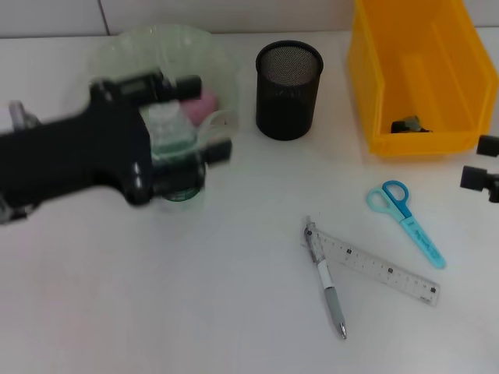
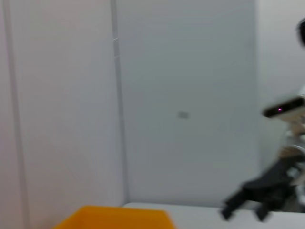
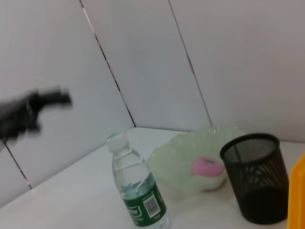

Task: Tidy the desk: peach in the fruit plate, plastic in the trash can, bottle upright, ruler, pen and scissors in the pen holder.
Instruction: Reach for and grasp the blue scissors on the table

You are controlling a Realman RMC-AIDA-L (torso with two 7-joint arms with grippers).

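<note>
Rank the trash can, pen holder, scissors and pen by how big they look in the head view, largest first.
1. Trash can, clearly the largest.
2. Pen holder.
3. Scissors and pen: similar in length here, so I won't rank one over the other; the pen is slimmer and lies nearer the camera.

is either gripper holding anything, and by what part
Nothing held: the left gripper is open, clear of the upright bottle; the right gripper is empty.
</note>
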